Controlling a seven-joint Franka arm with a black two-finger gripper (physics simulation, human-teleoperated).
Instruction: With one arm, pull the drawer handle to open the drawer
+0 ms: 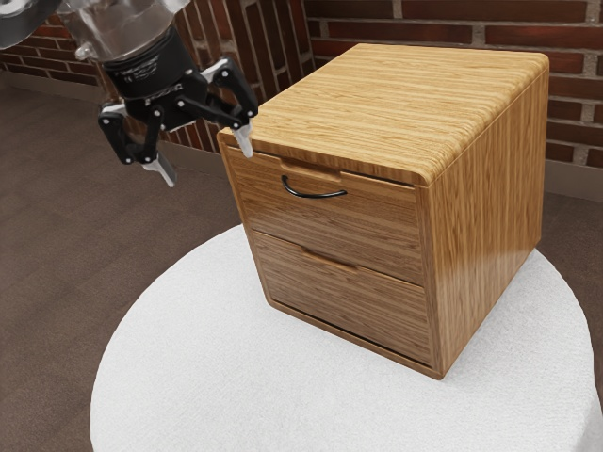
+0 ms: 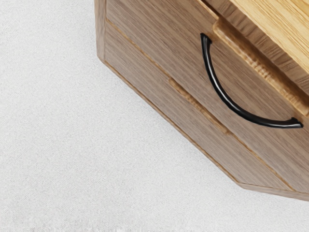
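A light wooden cabinet (image 1: 405,113) with two drawers stands on a round white table (image 1: 207,377). The upper drawer (image 1: 349,221) carries a thin black curved handle (image 1: 313,194) and sits flush with the cabinet front. My black gripper (image 1: 205,157) hangs open in the air to the exterior view's left of the cabinet's top front corner, level with the upper drawer, with nothing between its fingers. One pale fingertip (image 1: 245,141) is close to that corner. The wrist view looks down on the handle (image 2: 231,104) and the drawer front (image 2: 159,72).
The lower drawer (image 1: 344,287) has a shallow wooden grip and is shut. The white tabletop (image 2: 72,145) spreads in front of the cabinet. A red brick wall (image 1: 452,24) stands behind, with dark floor (image 1: 57,217) around the table.
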